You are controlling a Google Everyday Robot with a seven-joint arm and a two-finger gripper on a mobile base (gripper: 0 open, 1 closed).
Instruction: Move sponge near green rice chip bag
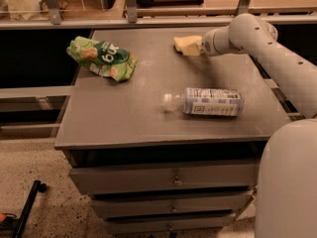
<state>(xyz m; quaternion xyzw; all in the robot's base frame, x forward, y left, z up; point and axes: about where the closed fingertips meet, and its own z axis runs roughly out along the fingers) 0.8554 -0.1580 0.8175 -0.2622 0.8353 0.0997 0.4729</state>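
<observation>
Green rice chip bag crumpled at the back left of the table, sponge well apart toward the back right, gripper against the sponge's right end, its hold impossible to tell, plastic bottle lying on its side nearer the front

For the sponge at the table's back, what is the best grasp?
Grip the sponge across its short width at the right end, coming from the right, where the tool sits against it. It lies flat near the back edge of the table, so a low sideways approach probably suits.
</observation>
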